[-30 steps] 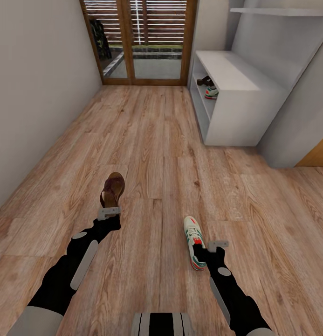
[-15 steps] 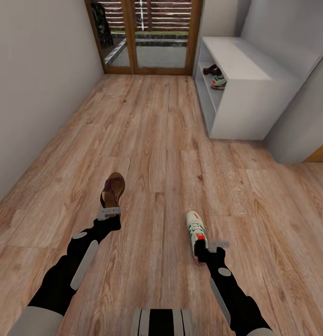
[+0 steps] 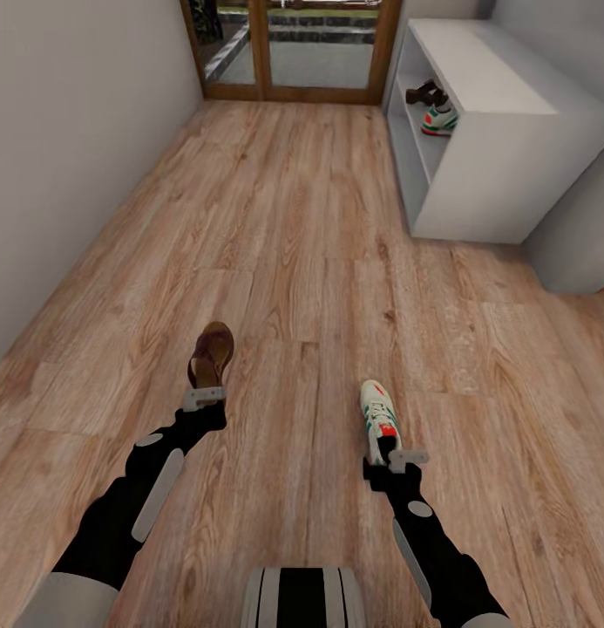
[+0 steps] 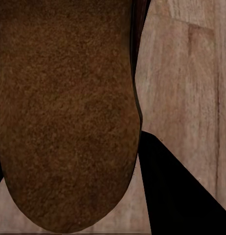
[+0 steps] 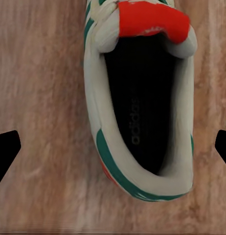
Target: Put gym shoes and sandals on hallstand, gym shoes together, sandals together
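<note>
Shoes you can count: one sandal (image 3: 211, 354) clamped in your left gripper (image 3: 203, 399), one sneaker (image 3: 379, 419) at your right gripper (image 3: 396, 460), whose fingers (image 5: 6, 147) are spread apart. One more sandal (image 3: 423, 92) and sneaker (image 3: 439, 119) sit on the rack (image 3: 493, 113).

The hallstand (image 3: 493, 131) shelf holds a sandal (image 3: 421, 92) and gym shoe (image 3: 438, 120).

Wood-framed glass door (image 3: 288, 48) — grey wall (image 3: 71, 148)

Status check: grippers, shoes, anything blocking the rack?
Left gripper shut on sandal. Right gripper at gym shoe, grip unclear. Rack ahead right, floor between unobstructed.
</note>
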You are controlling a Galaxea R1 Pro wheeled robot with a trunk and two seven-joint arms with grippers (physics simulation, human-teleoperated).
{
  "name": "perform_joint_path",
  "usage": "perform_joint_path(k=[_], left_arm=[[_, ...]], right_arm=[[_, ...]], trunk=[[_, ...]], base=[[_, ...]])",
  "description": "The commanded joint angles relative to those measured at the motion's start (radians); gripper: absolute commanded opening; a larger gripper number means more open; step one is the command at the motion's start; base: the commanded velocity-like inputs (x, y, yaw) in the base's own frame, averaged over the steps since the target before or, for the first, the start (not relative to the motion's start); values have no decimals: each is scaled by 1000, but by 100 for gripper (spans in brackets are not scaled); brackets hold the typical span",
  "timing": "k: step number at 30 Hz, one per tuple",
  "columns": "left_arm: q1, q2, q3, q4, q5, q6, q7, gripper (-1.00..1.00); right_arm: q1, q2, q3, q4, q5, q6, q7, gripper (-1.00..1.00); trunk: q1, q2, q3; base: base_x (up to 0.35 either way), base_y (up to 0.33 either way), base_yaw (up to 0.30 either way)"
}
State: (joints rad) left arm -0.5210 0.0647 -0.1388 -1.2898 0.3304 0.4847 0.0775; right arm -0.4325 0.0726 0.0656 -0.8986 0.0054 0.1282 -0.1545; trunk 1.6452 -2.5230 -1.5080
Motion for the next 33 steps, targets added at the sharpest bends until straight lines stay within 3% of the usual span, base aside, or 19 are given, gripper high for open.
perform_joint_path(k=[1, 9, 25, 33], left_arm=[[-1, 1, -3, -2, 6, 5, 6, -100], [-2, -11, -3, -155, 0, 10, 8, -100], [-2, -13, -4, -172, 0, 11, 8, -100], [-2, -12, -4, -171, -1, 10, 8, -100]], right_arm=[[0, 0, 3, -2, 1, 7, -7, 100], [0, -1, 1, -2, 1, 7, -8, 100], [0, -4, 1, -5, -1, 6, -8, 100], [0, -4, 0, -5, -1, 6, -8, 100]], trunk=[[0, -1, -6], [0, -1, -7], [0, -1, -14], [4, -2, -57]], base=[[0, 0, 71], [0, 0, 16], [0, 0, -50], [0, 0, -9]])
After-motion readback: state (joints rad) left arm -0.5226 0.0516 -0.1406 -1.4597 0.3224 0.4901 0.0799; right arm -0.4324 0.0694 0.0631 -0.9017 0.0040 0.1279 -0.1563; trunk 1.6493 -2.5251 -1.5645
